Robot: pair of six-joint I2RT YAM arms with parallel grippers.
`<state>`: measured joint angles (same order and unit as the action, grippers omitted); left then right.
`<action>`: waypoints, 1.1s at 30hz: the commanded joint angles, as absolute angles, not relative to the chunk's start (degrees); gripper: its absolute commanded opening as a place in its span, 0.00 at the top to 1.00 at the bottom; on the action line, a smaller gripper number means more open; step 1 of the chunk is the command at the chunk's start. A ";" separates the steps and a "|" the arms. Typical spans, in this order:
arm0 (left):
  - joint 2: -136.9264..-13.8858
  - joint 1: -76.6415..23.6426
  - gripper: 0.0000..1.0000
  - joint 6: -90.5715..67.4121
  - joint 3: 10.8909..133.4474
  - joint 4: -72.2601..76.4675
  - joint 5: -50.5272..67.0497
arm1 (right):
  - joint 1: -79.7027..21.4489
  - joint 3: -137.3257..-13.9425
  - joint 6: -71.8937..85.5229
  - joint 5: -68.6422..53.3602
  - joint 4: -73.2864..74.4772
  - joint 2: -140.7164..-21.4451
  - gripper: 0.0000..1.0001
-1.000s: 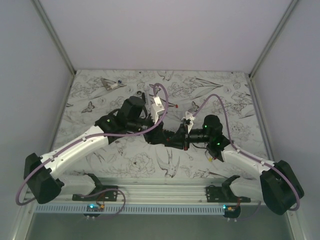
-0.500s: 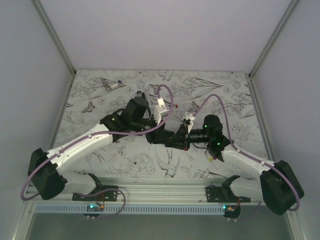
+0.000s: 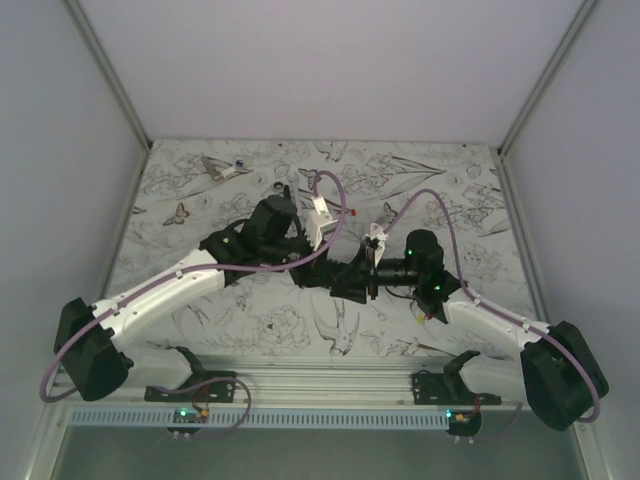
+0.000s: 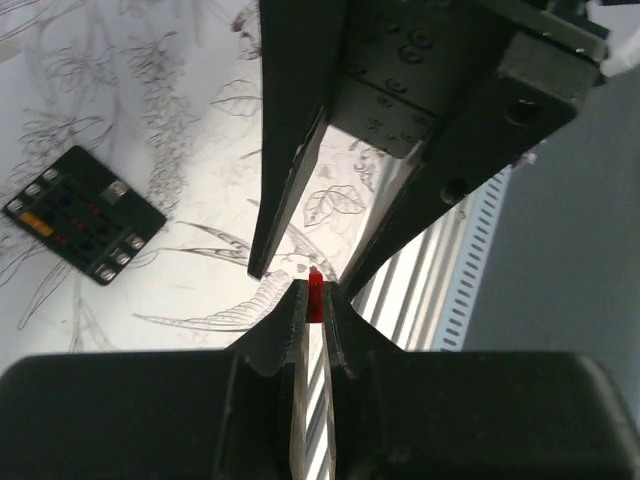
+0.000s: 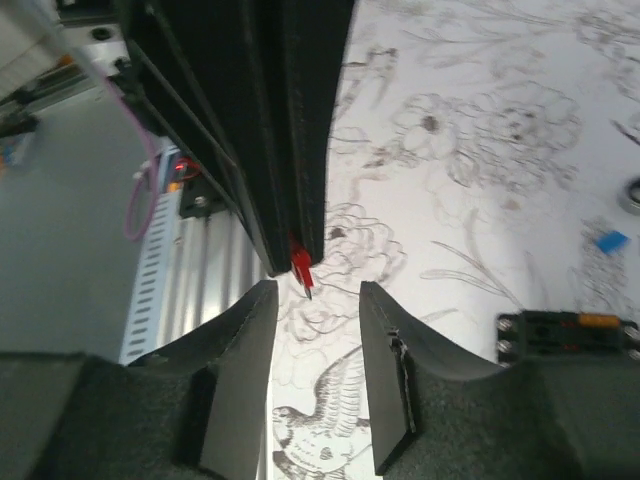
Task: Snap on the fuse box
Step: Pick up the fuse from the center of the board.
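Observation:
The fuse box (image 4: 85,215) lies flat on the patterned table, a black square with rows of slots and some coloured fuses; its edge also shows in the right wrist view (image 5: 570,335). Both grippers meet in the air above the table's middle. My left gripper (image 4: 316,290) is shut on a small red fuse (image 4: 316,297), pinched at its very tips. My right gripper (image 5: 318,300) stands open just in front of that red fuse (image 5: 299,262), with its fingers on either side and not touching it. In the top view the arms hide the fuse box.
A loose blue fuse (image 5: 608,240) lies on the table beyond the fuse box. A small metal part (image 3: 225,168) sits at the back left and a ring (image 3: 277,186) lies nearer the middle. The aluminium rail (image 3: 320,385) runs along the near edge.
My left gripper has closed on the red fuse. My right gripper, shut before, has opened and let it go. The left arm shifted slightly right and forward.

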<state>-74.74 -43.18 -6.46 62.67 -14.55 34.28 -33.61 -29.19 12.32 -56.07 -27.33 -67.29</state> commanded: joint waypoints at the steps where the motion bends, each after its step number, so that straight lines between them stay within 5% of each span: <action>1: -73.79 -43.51 1.00 -9.69 60.91 -13.88 24.49 | -33.06 -29.89 9.86 -41.77 -22.94 -65.04 0.53; 15: -89.38 -46.44 1.00 -24.06 64.17 -15.89 -5.22 | -29.75 -27.08 15.37 -7.88 -17.42 -67.15 0.28; 23: -96.45 -47.02 1.00 -27.16 67.37 -14.97 -10.72 | -27.60 -25.55 18.50 -1.74 -16.92 -68.12 0.01; 33: -101.61 -46.93 1.00 -27.57 69.08 -12.12 -10.90 | -25.49 -24.61 20.47 -0.25 -16.65 -67.55 0.00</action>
<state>-100.22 -46.78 -26.63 67.66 -12.84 -9.19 -26.13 -24.77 19.03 -1.87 -16.80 -68.01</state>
